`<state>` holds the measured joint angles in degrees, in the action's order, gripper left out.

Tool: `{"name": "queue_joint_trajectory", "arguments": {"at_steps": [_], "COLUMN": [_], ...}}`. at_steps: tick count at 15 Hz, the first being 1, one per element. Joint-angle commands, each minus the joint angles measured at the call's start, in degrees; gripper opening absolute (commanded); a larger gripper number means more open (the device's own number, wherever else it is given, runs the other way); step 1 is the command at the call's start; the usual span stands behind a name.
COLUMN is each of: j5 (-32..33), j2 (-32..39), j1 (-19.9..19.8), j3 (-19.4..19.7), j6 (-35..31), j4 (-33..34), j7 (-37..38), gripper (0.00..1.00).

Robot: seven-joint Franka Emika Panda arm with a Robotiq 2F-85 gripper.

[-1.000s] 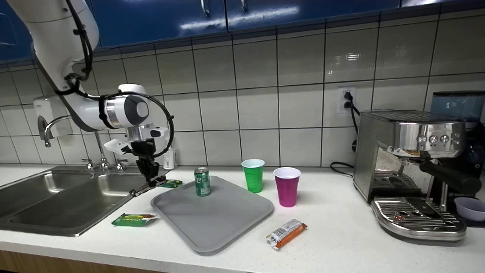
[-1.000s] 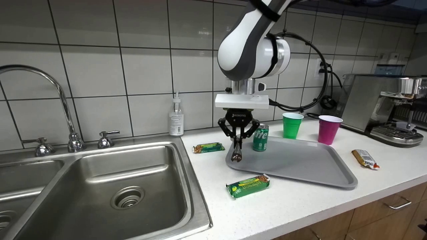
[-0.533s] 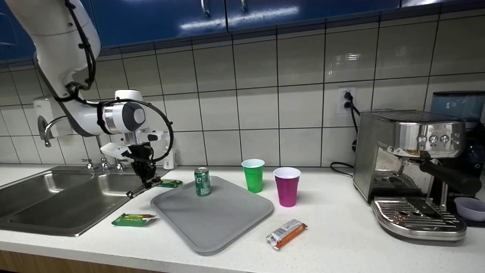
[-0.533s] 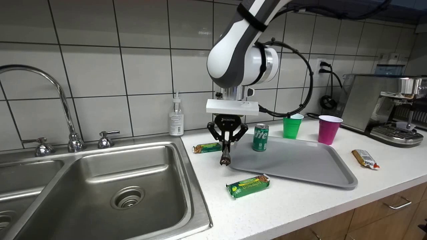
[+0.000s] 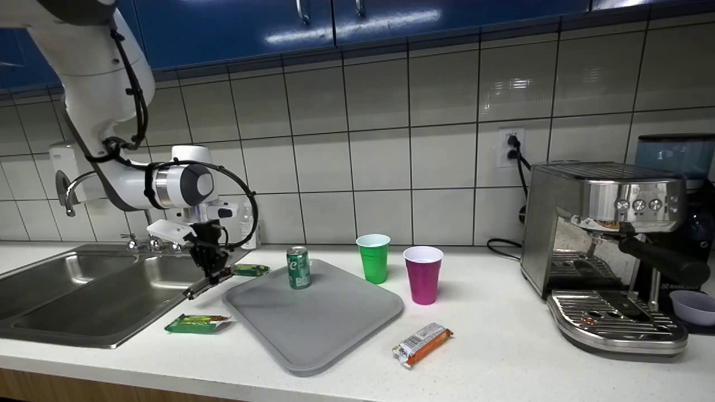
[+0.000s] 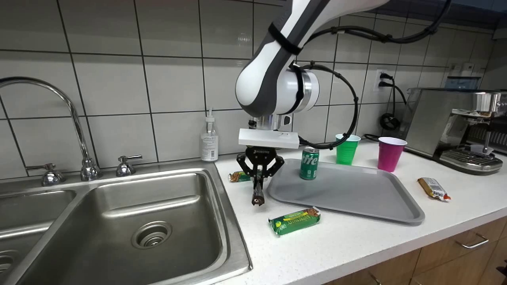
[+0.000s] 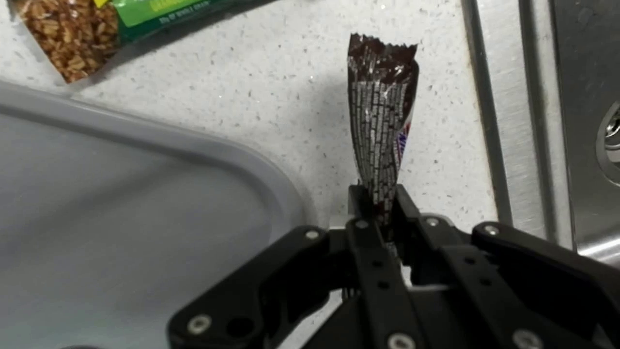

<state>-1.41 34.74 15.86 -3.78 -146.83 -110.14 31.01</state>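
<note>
Kitchen: sink point(image 6: 115, 221), espresso machine point(image 5: 592, 251)

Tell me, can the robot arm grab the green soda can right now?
Probably not right now: its gripper holds a brown-wrapped bar, so the jaws are taken. Otherwise the way seems free: the green can stands upright on the gray tray, with nothing visible between it and the gripper.

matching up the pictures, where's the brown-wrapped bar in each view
In an exterior view: brown-wrapped bar, left of centre.
In an exterior view: bar, below centre.
Wrist view: bar, upper middle, in the gripper.
Shared landmark: gray tray, right of bar in both exterior views, left in wrist view.
</note>
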Motion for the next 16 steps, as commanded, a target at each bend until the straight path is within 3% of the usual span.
{"name": "queue_joint_trajectory", "arguments": {"at_steps": [1, 4, 5, 7, 14, 16], "j5": [-1.9, -2.4, -2.4, -2.7, -4.2, -4.6], "j2": [2.6, 3.4, 3.4, 3.1, -0.3, -0.6], "j1": [0.1, 0.1, 0.1, -0.1, -1.3, -1.2], "j3": [-0.2, -0.1, 0.0, 0.0, 0.0, 0.8], "j6": [-0.1, -0.2, 0.0, 0.8, 1.0, 1.7], "j4": [3.0, 3.6, 3.7, 3.7, 1.6, 2.2], "j7": [-2.9, -3.5, -3.5, -3.7, -4.9, -3.8], "gripper": [0.04, 0.04, 0.40, 0.47, 1.00, 1.00]}}
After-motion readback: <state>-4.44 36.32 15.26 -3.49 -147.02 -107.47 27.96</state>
